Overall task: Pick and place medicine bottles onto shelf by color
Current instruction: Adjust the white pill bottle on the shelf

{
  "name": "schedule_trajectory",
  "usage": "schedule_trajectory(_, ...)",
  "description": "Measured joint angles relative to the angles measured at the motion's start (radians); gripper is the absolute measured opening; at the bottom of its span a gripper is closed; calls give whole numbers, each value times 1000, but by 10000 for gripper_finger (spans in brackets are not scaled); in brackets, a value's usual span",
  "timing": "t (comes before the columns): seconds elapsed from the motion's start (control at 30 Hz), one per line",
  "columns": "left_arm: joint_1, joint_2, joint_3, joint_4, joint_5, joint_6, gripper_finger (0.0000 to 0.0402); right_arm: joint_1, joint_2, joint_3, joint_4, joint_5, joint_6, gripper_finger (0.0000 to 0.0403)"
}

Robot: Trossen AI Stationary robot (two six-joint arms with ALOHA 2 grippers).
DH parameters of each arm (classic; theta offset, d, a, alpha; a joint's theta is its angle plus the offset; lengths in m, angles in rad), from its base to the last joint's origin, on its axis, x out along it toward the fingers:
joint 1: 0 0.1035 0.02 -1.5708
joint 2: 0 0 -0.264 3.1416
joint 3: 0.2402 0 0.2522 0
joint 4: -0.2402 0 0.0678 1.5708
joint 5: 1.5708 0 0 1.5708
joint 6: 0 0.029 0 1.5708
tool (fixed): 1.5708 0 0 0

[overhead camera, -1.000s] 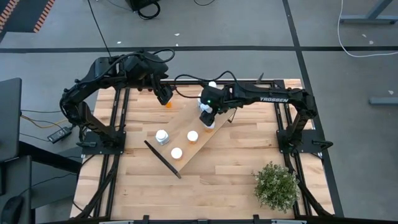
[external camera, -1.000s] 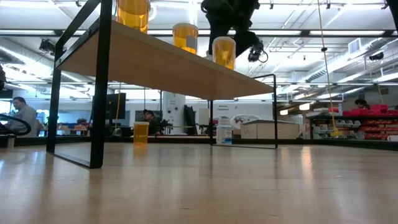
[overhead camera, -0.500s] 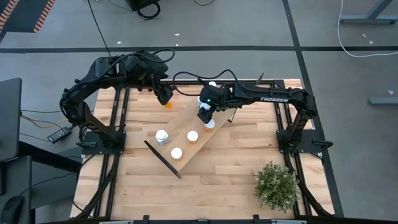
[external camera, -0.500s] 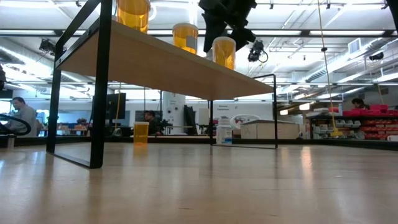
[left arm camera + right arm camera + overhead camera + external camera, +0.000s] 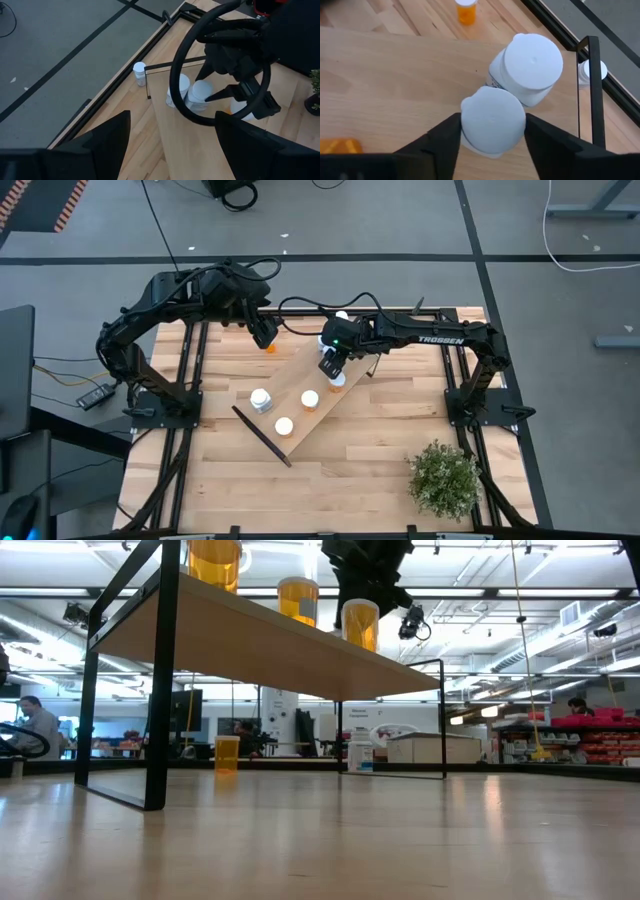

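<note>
The shelf lies slantwise on the table. Three white-capped orange bottles stand on it, and another bottle stands at its left edge. My right gripper hovers open over the shelf's far part. Its fingers stand on either side of a white bottle's cap. A second white bottle stands just beyond it. I cannot tell whether the fingers touch the cap. My left gripper is open above an orange bottle standing on the table.
A white bottle stands on the table beyond the shelf's dark far end panel. A potted plant stands at the near right corner. The low view shows the space under the shelf, with two bottles on the table behind it.
My right gripper has stayed near the orange bottle nearest the shelf's far end. It has barely moved and is still over the white bottles. That orange bottle stays standing on the shelf.
</note>
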Motion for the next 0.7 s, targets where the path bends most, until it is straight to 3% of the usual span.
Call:
schedule_trajectory(0.2, 0, 0, 0, 0, 0, 0, 293, 0, 0, 2, -16, -12, -4, 181)
schedule_trajectory(0.47, 0, 0, 0, 0, 0, 1, 293, 0, -7, 46, -165, -40, -17, 198)
schedule_trajectory(0.7, 0, 0, 0, -4, 0, 2, 293, 0, -25, 60, -284, -33, 8, 191)
